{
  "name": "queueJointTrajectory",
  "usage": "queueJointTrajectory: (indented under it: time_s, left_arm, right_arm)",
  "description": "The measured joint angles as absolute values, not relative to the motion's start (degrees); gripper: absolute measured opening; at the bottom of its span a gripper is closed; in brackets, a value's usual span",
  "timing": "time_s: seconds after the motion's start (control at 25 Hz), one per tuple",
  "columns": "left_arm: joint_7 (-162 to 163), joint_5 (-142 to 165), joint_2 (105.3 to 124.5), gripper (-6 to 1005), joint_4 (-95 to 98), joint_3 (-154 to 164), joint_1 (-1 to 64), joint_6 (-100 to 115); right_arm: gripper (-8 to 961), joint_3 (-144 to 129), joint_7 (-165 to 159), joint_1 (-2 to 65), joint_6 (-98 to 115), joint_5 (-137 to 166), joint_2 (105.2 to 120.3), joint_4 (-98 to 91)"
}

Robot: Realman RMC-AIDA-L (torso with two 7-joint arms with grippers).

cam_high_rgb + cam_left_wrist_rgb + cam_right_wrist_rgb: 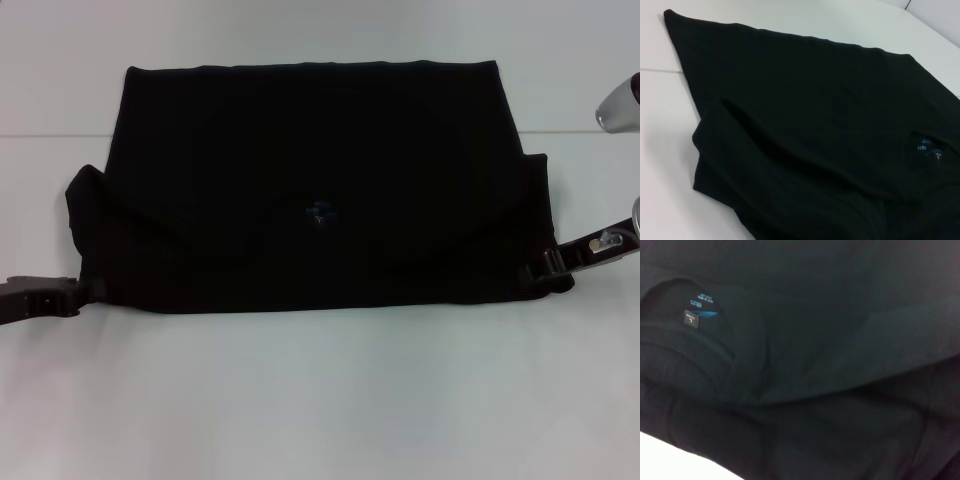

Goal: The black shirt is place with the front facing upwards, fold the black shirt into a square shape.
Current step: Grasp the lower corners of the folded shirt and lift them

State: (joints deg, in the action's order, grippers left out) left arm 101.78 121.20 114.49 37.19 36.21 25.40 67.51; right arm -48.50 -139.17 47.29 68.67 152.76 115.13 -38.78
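the white desk [320, 400] carries the black shirt [310, 190], part-folded at its middle, blue neck label [321, 212] showing. left end effector [88, 289] and right end effector [532, 270] meet its near corners; i cannot tell their grip. uneven lifting could skew the fold.

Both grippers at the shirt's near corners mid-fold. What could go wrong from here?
1. Left gripper and right gripper sit at slightly different heights on the black shirt; lifting unevenly could skew the fold.
2. The bulging left sleeve may leave a non-square outline.
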Motion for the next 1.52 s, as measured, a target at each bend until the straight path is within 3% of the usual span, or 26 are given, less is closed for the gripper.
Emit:
queueJointTrajectory:
  time_s: [0.36,0.56,0.88,1.52]
  left_arm:
    - [101.78,121.2,114.43,2,37.28,36.13,25.52,67.5]
    - [101.47,121.15,114.45,2,37.33,34.37,25.52,67.92]
    - [101.32,121.11,113.8,3,37.44,33.9,25.49,72.53]
    - [109.32,126.8,108.46,2,36.84,33.88,24.96,92.63]
  right_arm:
    - [150,-48.52,-139.21,47.28,68.19,152.76,115.08,-38.83]
    - [65,-48.52,-139.17,47.28,67.91,152.72,114.87,-38.61]
    - [38,-48.3,-138.45,47.01,70.49,152.55,114.3,-39.11]
    - [36,-47.58,-135.02,42.29,90.19,152.3,111.58,-41.01]
